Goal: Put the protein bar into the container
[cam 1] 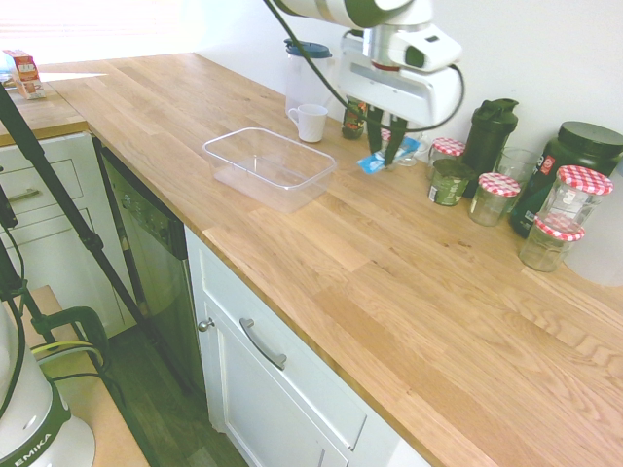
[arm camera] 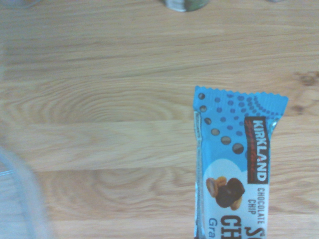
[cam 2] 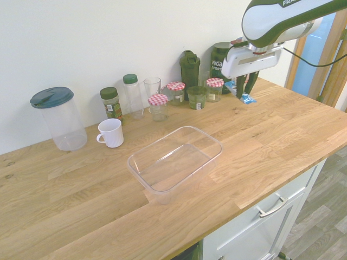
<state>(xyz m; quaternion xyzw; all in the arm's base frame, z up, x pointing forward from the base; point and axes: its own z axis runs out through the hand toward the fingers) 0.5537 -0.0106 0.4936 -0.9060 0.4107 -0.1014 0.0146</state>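
**Bar held above the counter**

My gripper (cam 1: 385, 152) was clamped on the protein bar (cam 1: 374, 162), which hung from my fingers in the air above the wooden counter (cam 1: 409, 292), beside the jars (cam 1: 494, 197). The clear container (cam 1: 270, 167) sat apart, near the white mug (cam 1: 311, 123).

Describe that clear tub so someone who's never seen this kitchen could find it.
On the wooden countertop, look in front of the white mug, nearer the counter's front edge. The container is a shallow, lidless, clear plastic tub, empty, far wider than the checked-lid jars by the wall.
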